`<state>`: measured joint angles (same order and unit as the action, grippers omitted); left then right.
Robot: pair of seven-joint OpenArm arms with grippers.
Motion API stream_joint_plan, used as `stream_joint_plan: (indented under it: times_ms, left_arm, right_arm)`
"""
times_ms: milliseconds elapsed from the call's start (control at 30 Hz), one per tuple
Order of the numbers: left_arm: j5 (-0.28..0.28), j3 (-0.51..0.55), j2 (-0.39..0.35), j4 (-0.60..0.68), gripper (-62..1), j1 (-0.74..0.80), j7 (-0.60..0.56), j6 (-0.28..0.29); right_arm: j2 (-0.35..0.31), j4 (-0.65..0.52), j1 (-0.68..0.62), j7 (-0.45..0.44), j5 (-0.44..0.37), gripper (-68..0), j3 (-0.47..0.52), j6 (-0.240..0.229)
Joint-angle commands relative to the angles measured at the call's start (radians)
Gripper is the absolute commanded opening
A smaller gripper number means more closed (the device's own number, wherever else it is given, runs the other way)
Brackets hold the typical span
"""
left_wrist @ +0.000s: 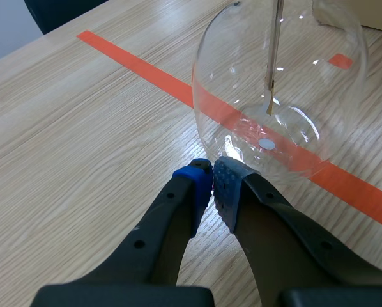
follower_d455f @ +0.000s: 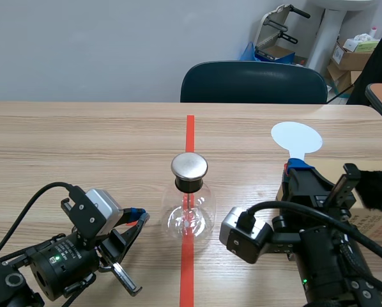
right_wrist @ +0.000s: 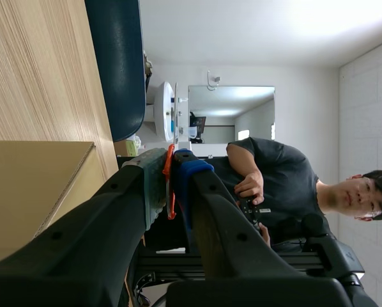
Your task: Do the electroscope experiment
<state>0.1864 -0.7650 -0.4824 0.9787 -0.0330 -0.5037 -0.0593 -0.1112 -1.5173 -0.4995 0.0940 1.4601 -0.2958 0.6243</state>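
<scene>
The electroscope, a round glass flask (follower_d455f: 189, 216) with a metal cap (follower_d455f: 189, 166), stands on the red tape line at the table's middle. Its thin rod with foil leaves (left_wrist: 271, 70) hangs inside the glass (left_wrist: 331, 77). My left gripper (follower_d455f: 140, 219) lies low on the table left of the flask, shut on nothing, with its pads (left_wrist: 224, 182) right at the glass base. My right gripper (follower_d455f: 298, 174) is right of the flask, shut on the orange handle (right_wrist: 170, 185) of a white disc paddle (follower_d455f: 296, 137). The paddle's disc (right_wrist: 166, 112) shows broad beyond the fingertips.
A flat cardboard box (follower_d455f: 370, 220) lies under the right arm at the table's right edge, also seen beside the right gripper (right_wrist: 31, 192). A dark chair (follower_d455f: 253, 82) stands behind the far table edge. A person (right_wrist: 287, 185) sits off to the side.
</scene>
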Motion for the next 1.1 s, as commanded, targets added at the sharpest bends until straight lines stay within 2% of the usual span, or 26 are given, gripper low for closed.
stream_joint_plan:
  times_ms: [0, 267, 833, 1067]
  left_arm:
    - [0.003, 0.004, 0.005, 0.017, -55.4, 0.000, -0.011, -0.002]
    - [0.003, 0.004, 0.005, 0.017, -55.4, 0.000, -0.011, -0.002]
    - [0.003, 0.004, 0.005, 0.017, -55.4, 0.000, -0.011, -0.002]
    - [0.003, 0.004, 0.005, 0.017, -55.4, 0.002, -0.011, -0.002]
  right_arm:
    - [-0.013, -0.010, -0.002, -0.006, 0.001, -66.5, 0.003, 0.010]
    - [-0.013, -0.010, -0.002, -0.084, 0.001, -66.5, 0.003, 0.010]
    - [-0.013, -0.010, -0.002, -0.509, 0.001, -66.5, 0.003, 0.010]
    - [-0.013, -0.010, -0.002, -0.618, 0.001, -66.5, 0.003, 0.010]
